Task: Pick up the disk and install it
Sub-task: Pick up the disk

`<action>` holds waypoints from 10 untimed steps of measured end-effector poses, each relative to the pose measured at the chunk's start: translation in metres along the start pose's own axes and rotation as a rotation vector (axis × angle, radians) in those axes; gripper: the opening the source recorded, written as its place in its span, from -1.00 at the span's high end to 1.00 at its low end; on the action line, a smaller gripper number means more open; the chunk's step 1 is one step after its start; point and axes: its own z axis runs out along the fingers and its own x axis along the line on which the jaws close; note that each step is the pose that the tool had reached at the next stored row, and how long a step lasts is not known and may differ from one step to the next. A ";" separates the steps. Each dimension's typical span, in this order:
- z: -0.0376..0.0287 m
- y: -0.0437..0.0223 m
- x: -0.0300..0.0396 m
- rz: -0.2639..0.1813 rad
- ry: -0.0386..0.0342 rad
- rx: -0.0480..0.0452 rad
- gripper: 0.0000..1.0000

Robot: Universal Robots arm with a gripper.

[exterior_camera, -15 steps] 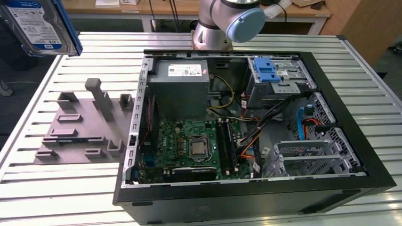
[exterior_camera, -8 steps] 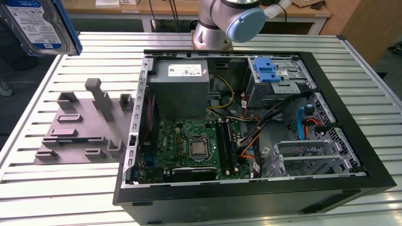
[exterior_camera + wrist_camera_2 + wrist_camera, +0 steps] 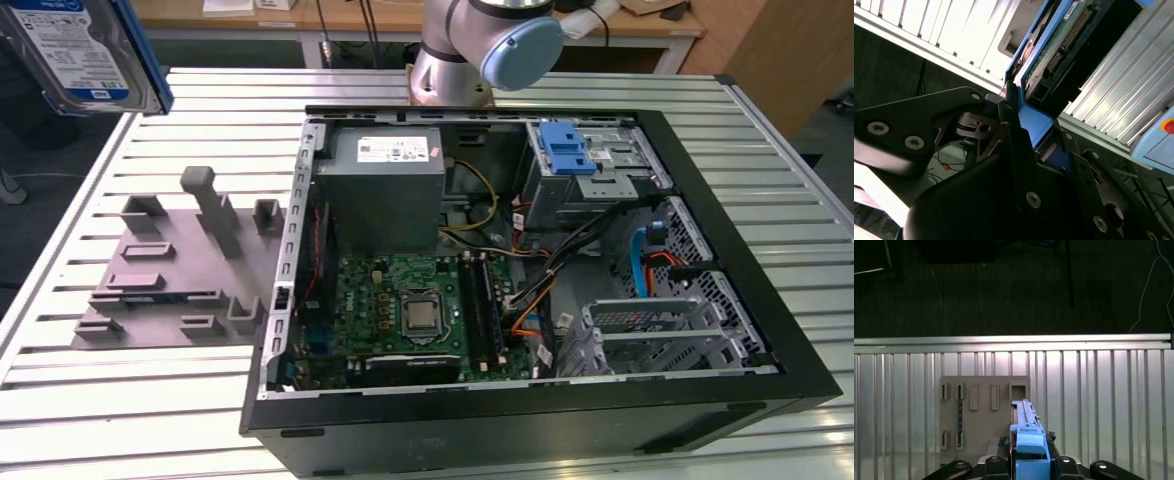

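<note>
The claw (image 3: 1035, 131) grips the silver blue-framed disk (image 3: 78, 48) (label visible) over the grey slotted plate (image 3: 147, 292), ten o'clock from the open black case (image 3: 534, 412).

Exterior view looks steeply down on the case (image 3: 534, 435) and counter (image 3: 134, 400); both wrist views closely share the gripper (image 3: 1036, 125) (image 3: 1029, 452) and disk (image 3: 1054, 55) (image 3: 1026, 420).

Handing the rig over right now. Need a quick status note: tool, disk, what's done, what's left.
Tool: shut on the disk, clamping it edge-on between the fingers.
Disk: held up in the air at the exterior view's upper left; in the first wrist view it hangs over the grey holder plate.
Done: the disk is picked up, off the table.
Left: the install. The disk is outside the open computer case.
</note>
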 end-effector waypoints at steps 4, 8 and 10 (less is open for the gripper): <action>-0.0024 0.0000 0.0000 0.000 0.0000 0.0000 0.27; -0.0047 0.0001 0.0000 0.000 0.0000 0.0000 0.27; -0.0059 0.0001 0.0000 0.000 0.0000 0.0000 0.27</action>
